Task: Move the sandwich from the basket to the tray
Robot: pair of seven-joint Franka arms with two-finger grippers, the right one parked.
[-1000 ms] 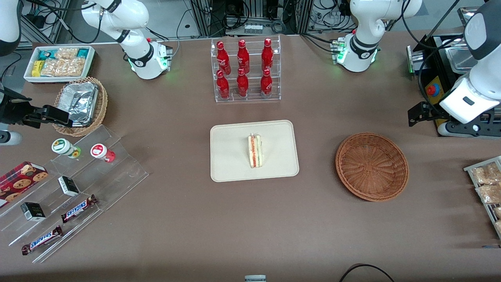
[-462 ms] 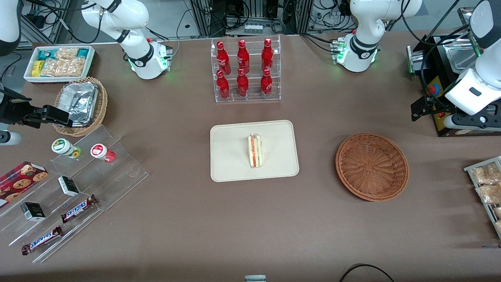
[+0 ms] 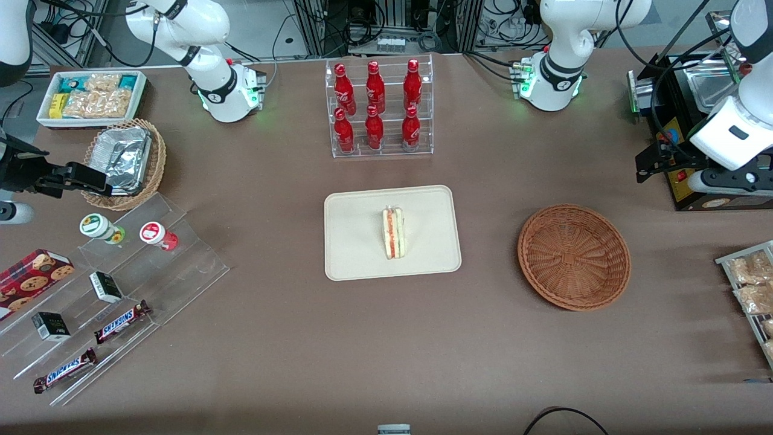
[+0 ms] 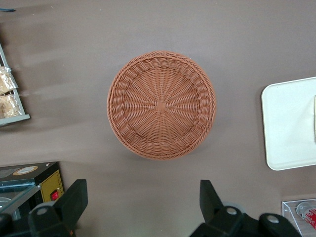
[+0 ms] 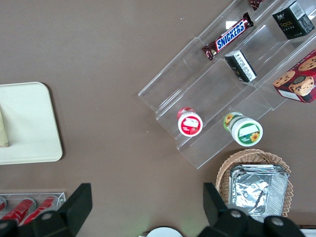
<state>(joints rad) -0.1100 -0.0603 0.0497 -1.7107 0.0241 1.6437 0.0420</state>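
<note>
Across the brown tabletop (image 3: 495, 338) everything sits still right now. Biggest of the task pieces is the cream tray (image 3: 356, 254), flat at mid-table, nearer the front camera than the clear rack of red bottles (image 3: 377, 109). Next, the round reddish-brown basket (image 3: 574, 257) lies toward the working arm's end, well apart from the tray, and its woven bowl holds nothing; the wrist camera looks straight down into it (image 4: 161, 104), with a corner of the tray (image 4: 289, 123) showing alongside. And the sandwich (image 3: 394, 232)? It is on the tray, close to the middle, standing on an edge with its red-orange filling stripe facing up, narrow end pointing toward the front camera.

Up at the working arm's end, the claw (image 3: 655, 163) hangs high above the tabletop, farther from the front camera than the basket, just beside a black control box (image 3: 682, 139). From the wrist view the claw (image 4: 140, 205) is spread wide, the two dark fingers (image 4: 74, 200) far apart, gripping nothing, brown tabletop plain between them.
</note>
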